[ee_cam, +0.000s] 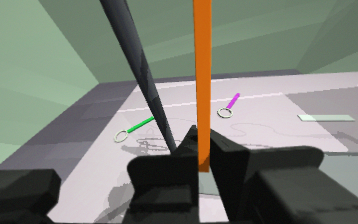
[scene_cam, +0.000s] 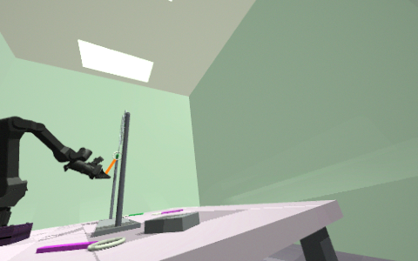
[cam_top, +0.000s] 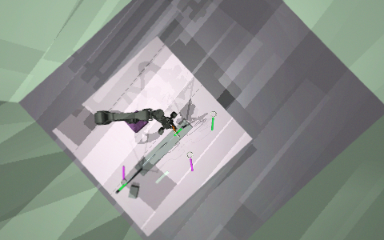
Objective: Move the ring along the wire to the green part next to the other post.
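Observation:
My gripper (cam_top: 173, 127) (scene_cam: 107, 175) (ee_cam: 197, 128) is shut on the lower end of the orange handle (cam_top: 174, 130) (scene_cam: 111, 166) (ee_cam: 202, 75). The handle slants up to a pale ring (scene_cam: 113, 156), which shows around the green part of the wire (cam_top: 179, 130), towards that part's inner end. The near post (scene_cam: 114, 191) (ee_cam: 140, 67) stands close to the handle, with a gap in the wrist view. The other green part (cam_top: 122, 186) is at the lower left, beside the far post (scene_cam: 124, 170). The ring is outside the wrist view. The thin grey wire is hard to make out; ring contact cannot be told.
A long grey base (cam_top: 160, 154) lies under the wire. A grey block (cam_top: 134, 191) (scene_cam: 170, 224) sits near the far post. Loose ringed sticks lie on the table: one green (cam_top: 212, 123) (ee_cam: 141, 125), one magenta (cam_top: 191, 165) (ee_cam: 233, 101), another magenta (cam_top: 123, 173) (scene_cam: 65, 247).

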Action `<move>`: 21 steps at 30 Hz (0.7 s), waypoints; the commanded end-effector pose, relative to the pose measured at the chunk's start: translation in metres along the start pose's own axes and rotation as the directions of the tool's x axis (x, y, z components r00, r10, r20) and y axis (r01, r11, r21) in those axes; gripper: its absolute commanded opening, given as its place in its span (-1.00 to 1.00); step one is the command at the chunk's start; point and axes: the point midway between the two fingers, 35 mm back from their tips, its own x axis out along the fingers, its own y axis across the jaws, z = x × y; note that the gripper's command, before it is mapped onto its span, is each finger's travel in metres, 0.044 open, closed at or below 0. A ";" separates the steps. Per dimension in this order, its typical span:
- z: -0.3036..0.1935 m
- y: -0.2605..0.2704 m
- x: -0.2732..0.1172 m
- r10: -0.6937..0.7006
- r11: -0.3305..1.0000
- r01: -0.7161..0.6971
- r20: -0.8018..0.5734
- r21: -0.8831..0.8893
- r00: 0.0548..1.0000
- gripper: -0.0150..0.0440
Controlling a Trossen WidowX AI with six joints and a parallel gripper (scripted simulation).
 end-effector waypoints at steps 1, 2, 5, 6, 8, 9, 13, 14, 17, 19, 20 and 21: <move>-0.007 -0.001 0.003 -0.007 1.000 0.007 -0.003 -0.001 1.000 -1.00; -0.009 -0.001 0.004 -0.007 1.000 0.007 -0.003 -0.001 1.000 -1.00; -0.012 -0.001 0.005 -0.007 1.000 0.007 -0.003 -0.001 1.000 -1.00; -0.013 -0.001 0.005 -0.007 1.000 0.007 -0.003 -0.001 1.000 -1.00; -0.013 -0.001 0.005 -0.007 1.000 0.007 -0.003 -0.001 1.000 -1.00; -0.013 -0.001 0.005 -0.007 1.000 0.007 -0.003 -0.001 1.000 -1.00; -0.013 -0.001 0.005 -0.007 1.000 0.007 -0.003 -0.001 1.000 -1.00; -0.013 -0.001 0.005 -0.007 1.000 0.007 -0.003 -0.001 1.000 -1.00; -0.013 -0.001 0.005 -0.007 1.000 0.007 -0.003 -0.001 1.000 -1.00; -0.013 -0.001 0.005 -0.007 1.000 0.007 -0.003 -0.001 1.000 -1.00; -0.013 -0.001 0.005 -0.007 1.000 0.007 -0.003 -0.001 1.000 -1.00; -0.013 -0.001 0.005 -0.007 1.000 0.007 -0.003 -0.001 1.000 -1.00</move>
